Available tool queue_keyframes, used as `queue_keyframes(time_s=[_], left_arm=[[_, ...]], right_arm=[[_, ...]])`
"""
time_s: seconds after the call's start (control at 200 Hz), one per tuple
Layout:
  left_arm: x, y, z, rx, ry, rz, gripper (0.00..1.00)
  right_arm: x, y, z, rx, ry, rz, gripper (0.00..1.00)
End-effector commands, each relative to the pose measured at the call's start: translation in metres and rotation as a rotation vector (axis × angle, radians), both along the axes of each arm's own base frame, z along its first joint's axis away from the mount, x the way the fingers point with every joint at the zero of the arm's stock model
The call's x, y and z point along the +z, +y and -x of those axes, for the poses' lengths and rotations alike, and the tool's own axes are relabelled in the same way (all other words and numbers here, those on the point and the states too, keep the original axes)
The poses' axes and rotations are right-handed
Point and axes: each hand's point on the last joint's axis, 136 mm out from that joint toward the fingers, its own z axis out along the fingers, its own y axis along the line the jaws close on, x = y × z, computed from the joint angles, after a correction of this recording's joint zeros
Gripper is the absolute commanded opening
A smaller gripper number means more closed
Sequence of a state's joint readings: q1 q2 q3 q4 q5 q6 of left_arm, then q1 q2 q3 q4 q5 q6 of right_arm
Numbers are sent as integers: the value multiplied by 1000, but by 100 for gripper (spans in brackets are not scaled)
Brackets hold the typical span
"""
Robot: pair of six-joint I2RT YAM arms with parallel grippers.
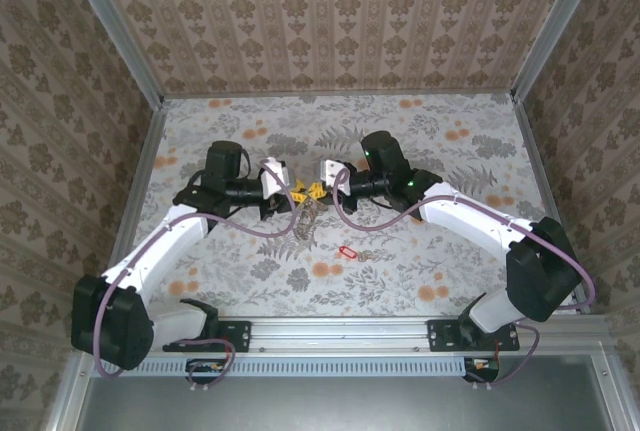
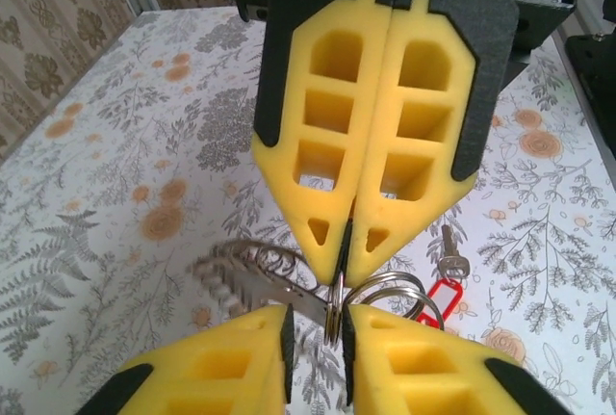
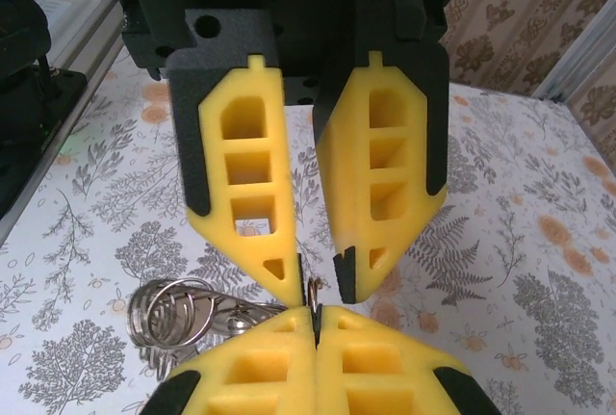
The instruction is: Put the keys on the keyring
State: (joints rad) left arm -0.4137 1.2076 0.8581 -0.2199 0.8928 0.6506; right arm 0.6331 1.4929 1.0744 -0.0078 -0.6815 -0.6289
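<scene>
With the right gripper (image 3: 315, 314) clamped on the ring (image 2: 383, 281) and the left gripper (image 2: 320, 317) closing onto its rim from opposite, securing the ring between them seems the step; next, one likely releases to fetch the red key (image 1: 347, 251) lying below.

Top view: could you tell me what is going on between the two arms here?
Both arms meet mid-table at a large silvery coiled metal keyring. The right gripper has its jaws shut on the rim; the left gripper has its jaws narrowly around it, grip unclear. A small red-headed key lies on the floral-patterned table nearer the bases, not yet on the ring.
</scene>
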Motion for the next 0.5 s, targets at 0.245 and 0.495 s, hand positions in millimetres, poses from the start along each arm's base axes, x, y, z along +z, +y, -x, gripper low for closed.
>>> queue_keyframes(time_s=[0.245, 0.495], left_arm=[[29, -11, 6, -59, -59, 132, 0], [43, -17, 5, -66, -27, 242, 0]], right_arm=[[35, -4, 5, -17, -81, -47, 6], [26, -14, 5, -51, -22, -35, 22]])
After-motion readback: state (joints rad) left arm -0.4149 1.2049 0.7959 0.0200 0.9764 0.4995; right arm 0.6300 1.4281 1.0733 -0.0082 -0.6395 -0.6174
